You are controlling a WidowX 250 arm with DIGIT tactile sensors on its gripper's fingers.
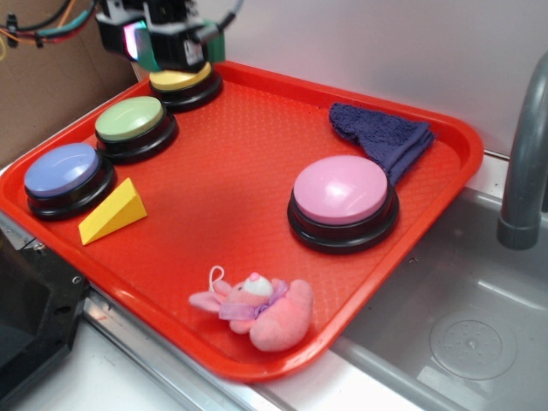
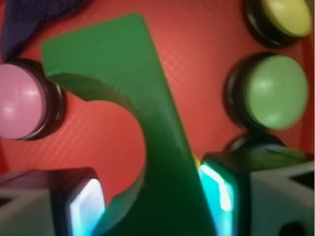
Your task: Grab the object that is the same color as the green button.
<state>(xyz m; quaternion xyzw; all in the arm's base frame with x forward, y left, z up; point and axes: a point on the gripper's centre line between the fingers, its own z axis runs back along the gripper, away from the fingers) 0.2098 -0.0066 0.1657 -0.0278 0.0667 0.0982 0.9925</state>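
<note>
At the dark green block [image 2: 147, 128], the pincer [image 2: 152, 206] has its jaws open around the block's lower end, low above the red tray [image 2: 197, 73]; the block looks stiff, light and smooth, so it may twist, and the flat faces beside the arch give the surest hold. Left of the pincer sits the pink button [image 2: 19, 101]; between the jaws rises the block, matte, its half-round cut facing left; right of it lies the green button [image 2: 275, 91], paler, with the yellow button [image 2: 288, 14] beyond.
</note>
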